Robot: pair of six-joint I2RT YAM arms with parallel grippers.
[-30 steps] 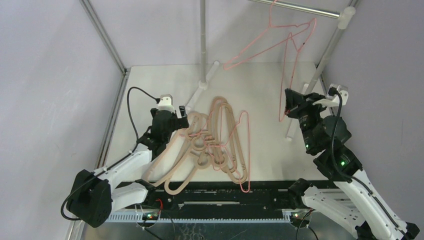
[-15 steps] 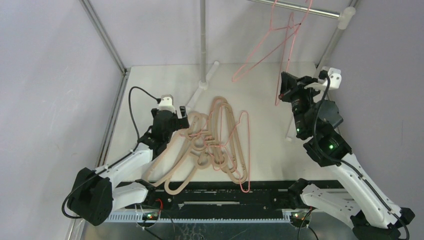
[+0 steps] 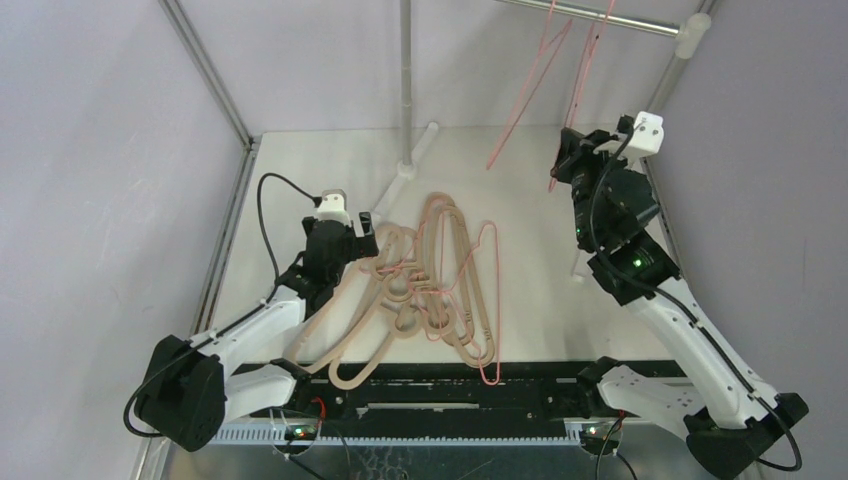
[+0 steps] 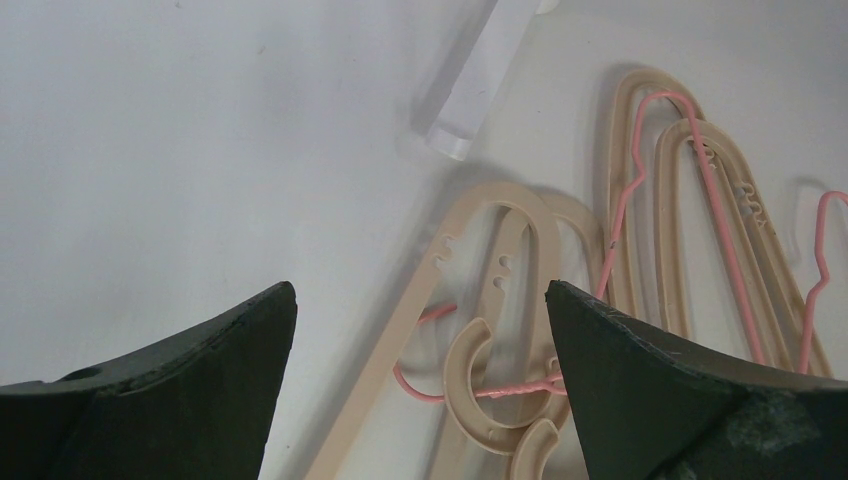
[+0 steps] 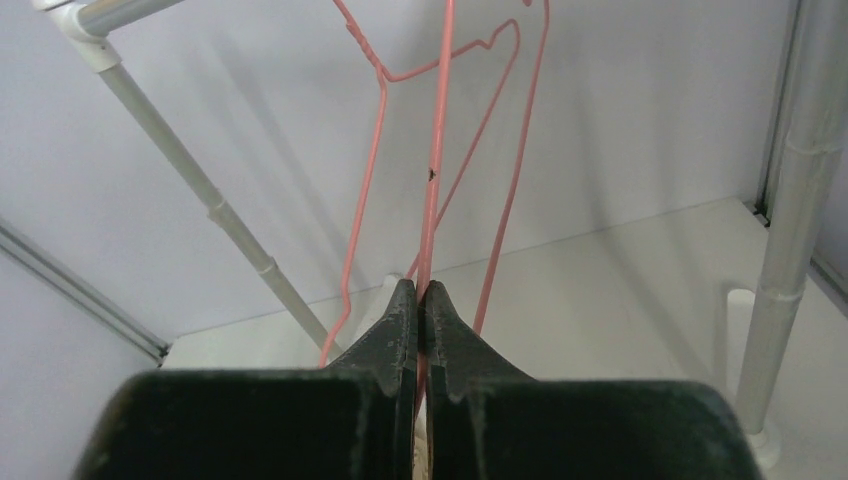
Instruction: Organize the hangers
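Observation:
A tangled pile of beige hangers (image 3: 400,290) and pink wire hangers (image 3: 487,300) lies on the white table. My left gripper (image 3: 362,232) is open just above the pile's left end, its jaws either side of a beige hook (image 4: 480,385) and a pink wire (image 4: 520,388). My right gripper (image 3: 562,160) is raised at the back right and shut on the lower wire of a pink wire hanger (image 3: 575,90), seen close in the right wrist view (image 5: 435,150). That hanger reaches up to the rack's top rail (image 3: 600,17). A second pink hanger (image 3: 525,95) hangs beside it.
The rack's upright pole (image 3: 405,80) stands at the back centre on a white foot (image 3: 415,155). A slanted rack leg (image 3: 650,110) stands right by my right arm. Grey walls close in left, right and behind. The table's front edge carries a black rail (image 3: 450,385).
My right gripper has risen and moved back toward the rail with the pink hanger, which now hangs steeper and nearer the rail. The left arm and the pile have not moved.

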